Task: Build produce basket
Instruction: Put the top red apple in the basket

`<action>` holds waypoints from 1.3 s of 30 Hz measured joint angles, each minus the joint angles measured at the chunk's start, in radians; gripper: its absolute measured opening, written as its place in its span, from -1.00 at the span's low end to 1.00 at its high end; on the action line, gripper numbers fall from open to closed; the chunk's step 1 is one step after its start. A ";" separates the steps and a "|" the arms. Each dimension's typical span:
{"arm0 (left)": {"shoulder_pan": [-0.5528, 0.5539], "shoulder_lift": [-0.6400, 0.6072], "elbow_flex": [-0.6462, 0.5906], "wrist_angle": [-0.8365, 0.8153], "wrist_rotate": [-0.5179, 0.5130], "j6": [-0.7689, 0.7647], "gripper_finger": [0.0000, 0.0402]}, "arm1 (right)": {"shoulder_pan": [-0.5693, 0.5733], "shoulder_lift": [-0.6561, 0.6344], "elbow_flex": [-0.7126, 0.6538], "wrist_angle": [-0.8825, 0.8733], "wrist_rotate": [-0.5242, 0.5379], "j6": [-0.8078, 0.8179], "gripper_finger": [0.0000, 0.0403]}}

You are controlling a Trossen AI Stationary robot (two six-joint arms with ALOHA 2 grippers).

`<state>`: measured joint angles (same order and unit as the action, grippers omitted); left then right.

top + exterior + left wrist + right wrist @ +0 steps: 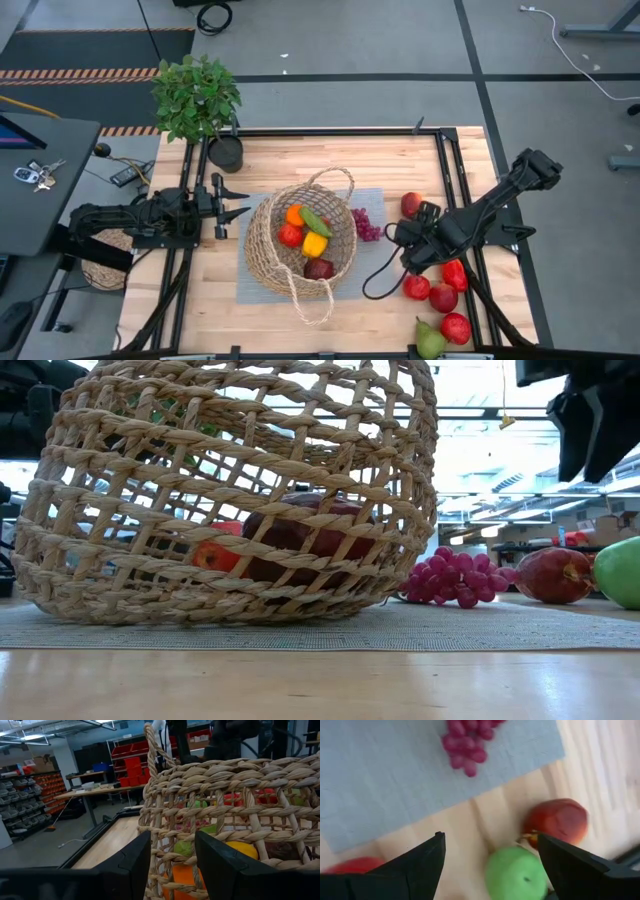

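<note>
The tan wicker basket (300,240) rests on a grey mat (250,285) at the table's middle, also in the low view (230,490). It holds an orange (294,214), a green pepper (315,222), a yellow pepper (314,244), red fruit and a dark plum (319,268). My left gripper (236,201) is open and empty just left of the basket wall (220,810). My right gripper (490,855) is open and empty above a green apple (515,876), with a red apple (556,820) and purple grapes (467,745) nearby.
Red apples (443,297), a red pepper (455,272) and a pear (430,342) lie at the near right. A black cable (375,280) loops beside the mat. A potted plant (197,95) stands at the far left corner. A darker woven object (105,262) sits left of the table.
</note>
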<state>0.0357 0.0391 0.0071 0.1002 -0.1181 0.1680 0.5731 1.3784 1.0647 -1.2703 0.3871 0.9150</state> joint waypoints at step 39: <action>0.000 0.000 0.000 0.000 0.000 0.000 -0.20 | -0.674 -0.257 -0.367 0.261 -0.112 0.034 0.89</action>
<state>0.0357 0.0387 0.0067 0.1002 -0.1181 0.1684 -0.1009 1.1211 0.6977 -1.0098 0.2748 0.9489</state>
